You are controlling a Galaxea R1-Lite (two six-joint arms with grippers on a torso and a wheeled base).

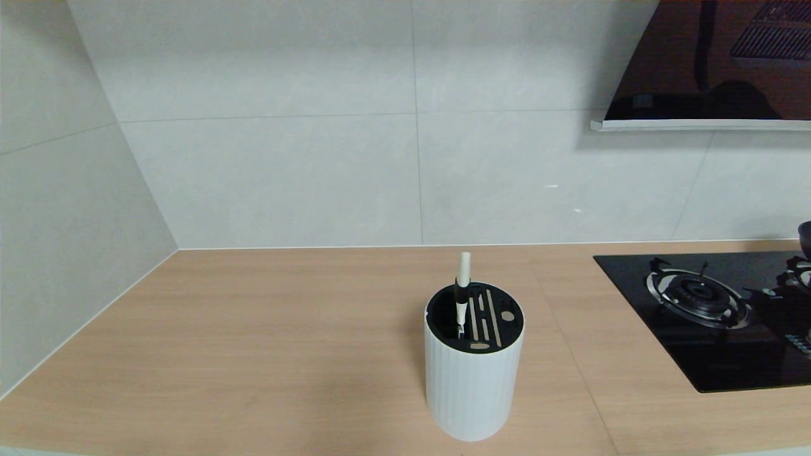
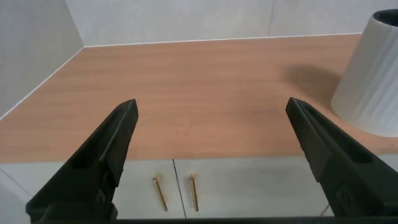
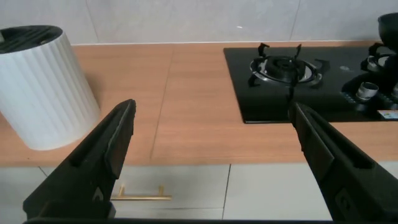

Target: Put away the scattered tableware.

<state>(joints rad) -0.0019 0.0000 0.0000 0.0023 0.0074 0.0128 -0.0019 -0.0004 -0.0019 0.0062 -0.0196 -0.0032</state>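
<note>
A pale tiled wall [image 1: 285, 177] backs a wood-grain tabletop [image 1: 285, 342] that runs into a corner on the robot's left. High on the right, a dark glass hood [image 1: 709, 63] slants out from the wall, and below it a black gas hob [image 1: 703, 316] is set into the tabletop, with a round burner under a pan support.

Near the front edge, well apart from the hob, stands a white ribbed holder [image 1: 472, 386], upright, its black top cut with slots and holes.

The left pincer [image 2: 211, 109] hangs off the tabletop's front edge, its two dark fingers spread wide with nothing between them; the holder [image 2: 370, 74] lies ahead and to one side of it. The right pincer [image 3: 212, 109] hangs at the same edge, also wide open and holding nothing, with holder [image 3: 40, 87] and hob both before it.

One utensil [image 1: 463, 278] stands in a slot on the holder's left side (pale handle up, a dark band beneath).

Slim brass handles [image 2: 159, 191] show on the cabinet doors below.
</note>
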